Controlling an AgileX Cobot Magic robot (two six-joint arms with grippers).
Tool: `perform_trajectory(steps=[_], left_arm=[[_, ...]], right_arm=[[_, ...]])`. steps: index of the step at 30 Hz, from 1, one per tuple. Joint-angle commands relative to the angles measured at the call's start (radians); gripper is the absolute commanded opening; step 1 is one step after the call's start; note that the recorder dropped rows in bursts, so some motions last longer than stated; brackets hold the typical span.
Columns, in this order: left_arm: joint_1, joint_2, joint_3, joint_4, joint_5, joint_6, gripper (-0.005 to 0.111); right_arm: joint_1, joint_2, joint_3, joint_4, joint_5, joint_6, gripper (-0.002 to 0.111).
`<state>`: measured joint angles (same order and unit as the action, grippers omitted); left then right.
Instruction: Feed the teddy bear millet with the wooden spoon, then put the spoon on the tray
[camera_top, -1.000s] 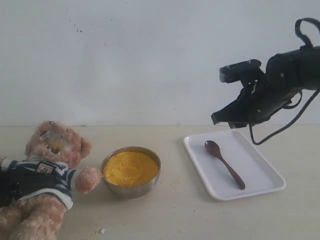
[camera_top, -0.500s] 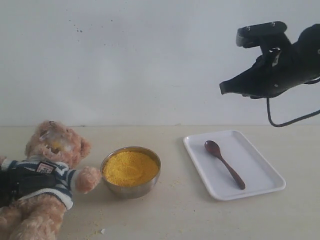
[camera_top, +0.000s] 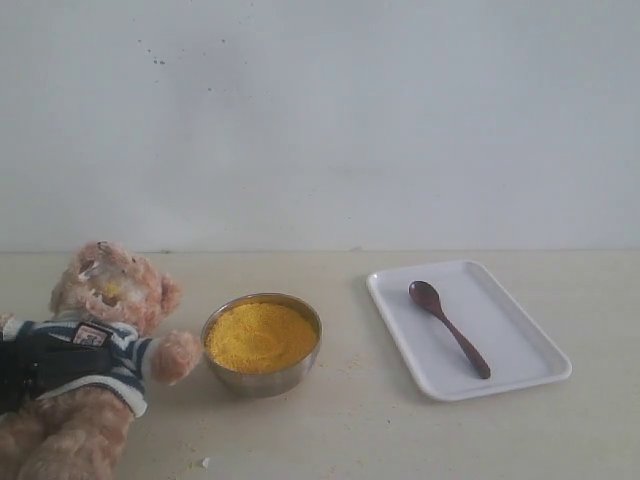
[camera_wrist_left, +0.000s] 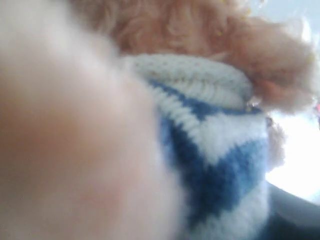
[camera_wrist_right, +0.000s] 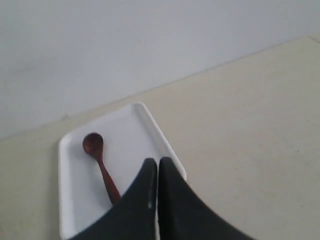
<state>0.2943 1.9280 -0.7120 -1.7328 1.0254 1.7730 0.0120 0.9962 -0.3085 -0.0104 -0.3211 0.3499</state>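
Observation:
The teddy bear (camera_top: 112, 292) lies at the left of the table, its striped shirt (camera_wrist_left: 215, 130) filling the left wrist view. A black part of my left gripper (camera_top: 40, 368) rests against the bear's body; its jaws are hidden. The millet (camera_top: 260, 335) fills the steel bowl (camera_top: 290, 378) beside the bear's paw. The wooden spoon (camera_top: 450, 328) lies flat on the white tray (camera_top: 525, 350), touched by nothing. In the right wrist view my right gripper (camera_wrist_right: 158, 161) is shut and empty, high above the tray (camera_wrist_right: 132, 127) and spoon (camera_wrist_right: 102, 167). It is out of the exterior view.
A plain white wall stands behind the beige table (camera_top: 400, 440). A few stray grains and a small white crumb (camera_top: 204, 462) lie on the table in front of the bowl.
My right arm has risen up and to the right, leaving the exterior view. The spoon, tray, bowl and bear have not moved.

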Motion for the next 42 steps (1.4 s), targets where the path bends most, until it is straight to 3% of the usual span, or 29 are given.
perform_trajectory(steps=[1,6,12,20,26,30,35,42], left_arm=[[-0.004,-0.003,-0.008,-0.012,0.051,-0.009,0.004],[-0.004,-0.003,-0.008,-0.012,0.090,-0.019,0.004],[-0.004,-0.003,-0.008,-0.012,0.130,-0.019,0.004],[-0.004,-0.003,-0.008,-0.012,0.130,-0.019,0.004],[-0.004,-0.003,-0.010,-0.012,0.138,-0.023,0.004],[-0.004,-0.003,-0.010,-0.012,0.138,-0.023,0.004],[-0.004,-0.003,-0.010,-0.012,0.159,-0.023,0.004],[-0.004,-0.003,-0.010,-0.012,0.190,-0.023,0.004]], right_arm=[[-0.003,-0.145,0.134,-0.033,0.046,-0.094,0.000],[-0.003,-0.277,0.146,-0.026,0.241,-0.089,0.000],[-0.003,-0.618,0.146,-0.026,0.243,-0.092,0.000],[-0.003,-0.984,0.146,-0.026,0.408,-0.094,0.000],[-0.003,-0.996,0.146,-0.026,0.434,-0.094,0.000],[-0.003,-0.996,0.152,-0.104,0.591,-0.138,0.000],[-0.003,-0.996,0.192,-0.252,0.605,-0.136,0.000],[-0.003,-0.996,0.206,-0.153,0.499,-0.039,0.000]])
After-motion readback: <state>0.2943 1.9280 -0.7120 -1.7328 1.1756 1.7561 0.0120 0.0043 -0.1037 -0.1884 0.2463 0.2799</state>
